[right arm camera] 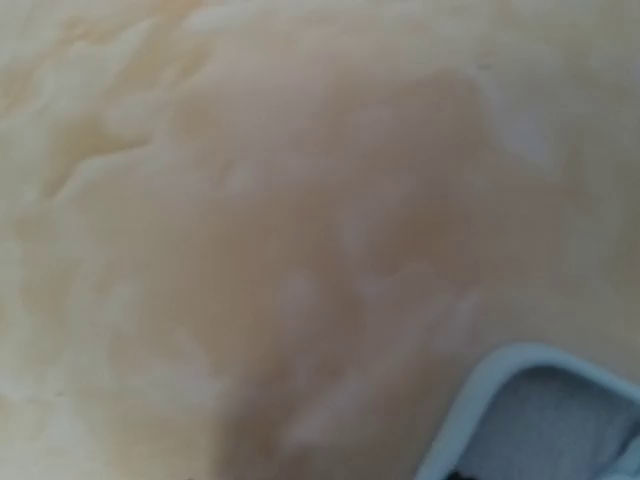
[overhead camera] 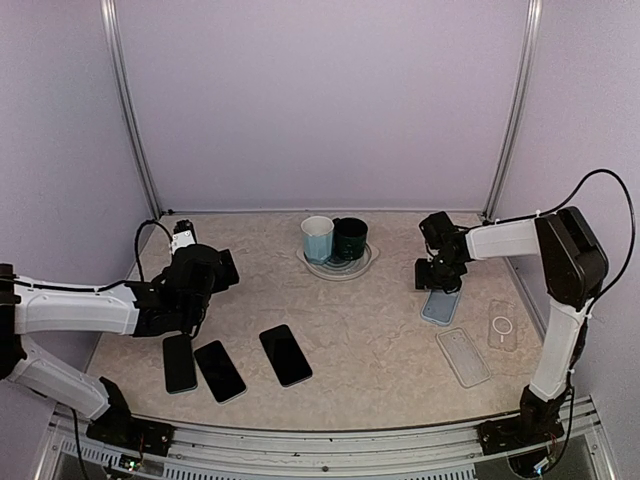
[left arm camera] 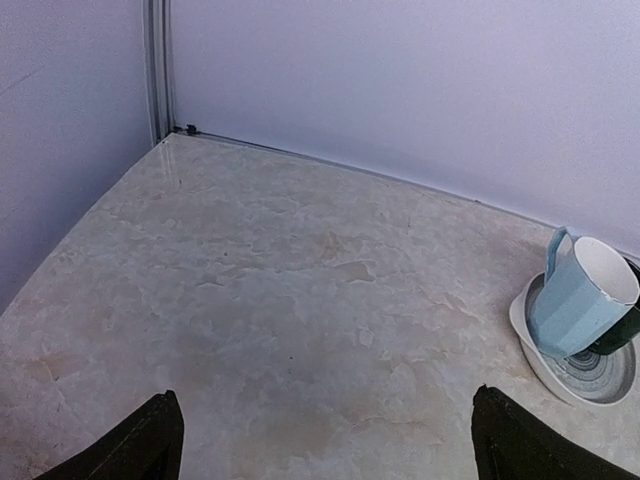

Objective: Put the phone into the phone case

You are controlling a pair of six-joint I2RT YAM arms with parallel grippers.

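Left hand [overhead camera: 218, 270] [left arm camera: 335, 455] hovers over the left part of the worktop [overhead camera: 370, 320], just beyond the phone row. Its fingers [left arm camera: 145, 440] show at the lower corners of the wrist view, spread wide, nothing between them. All phones lie flat, screen dark, near the front-left edge. Left phone [overhead camera: 180, 362] and mid phone [overhead camera: 219, 370] are side by side, touching or nearly so. Right phone [overhead camera: 285, 354] is a little apart from them. No phone is in a case. Right hand [overhead camera: 440, 278] sits low at the far end of the blue case [overhead camera: 441, 305] [right arm camera: 560, 410] on the right side of the worktop. Its fingers are half open and closing, but out of the wrist view and hidden from above, so contact w/ the case cannot be told. The wrist view is blurred and shows only worktop plus one rounded case corner at lower right. Ringed clear case [overhead camera: 502, 325] lies to the right of the blue case. Plain clear case [overhead camera: 463, 356] lies nearer the front edge. At rear centre, a plate [overhead camera: 365, 262] [left arm camera: 530, 345] carries a blue mug [overhead camera: 317, 238] [left arm camera: 580, 295] and a dark mug [overhead camera: 350, 238], side by side.
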